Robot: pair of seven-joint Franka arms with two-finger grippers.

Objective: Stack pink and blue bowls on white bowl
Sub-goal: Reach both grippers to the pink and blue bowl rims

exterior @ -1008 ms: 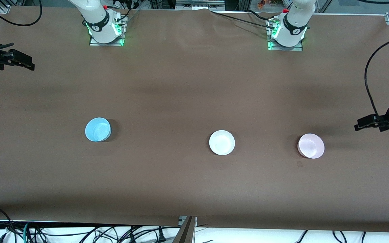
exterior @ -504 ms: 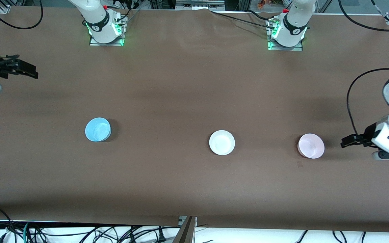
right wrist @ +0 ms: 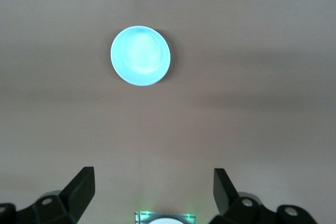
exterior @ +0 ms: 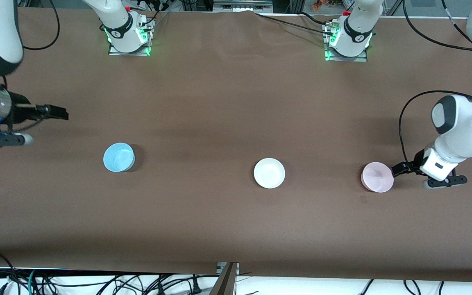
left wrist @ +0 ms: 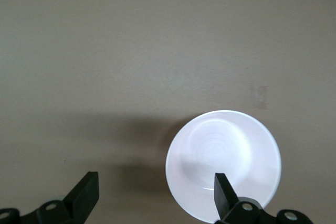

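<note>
Three bowls stand in a row on the brown table. The light blue bowl (exterior: 118, 157) is toward the right arm's end, the white bowl (exterior: 269, 173) in the middle, the pale pink bowl (exterior: 377, 176) toward the left arm's end. My left gripper (exterior: 397, 169) is open at the pink bowl's rim. In the left wrist view one finger (left wrist: 224, 199) is over the pink bowl (left wrist: 223, 153) and the other over bare table. My right gripper (exterior: 60, 114) hangs open and empty over bare table, apart from the blue bowl (right wrist: 140, 55).
The two arm bases (exterior: 128, 39) (exterior: 348, 41) stand with green lights along the table edge farthest from the front camera. Cables (exterior: 96, 282) lie off the table's near edge. Wide bare brown table separates the bowls.
The left arm has swung in and down from the table's end until its gripper reaches the pink bowl's rim. The right gripper has moved toward the blue bowl. The bowls have not moved.
</note>
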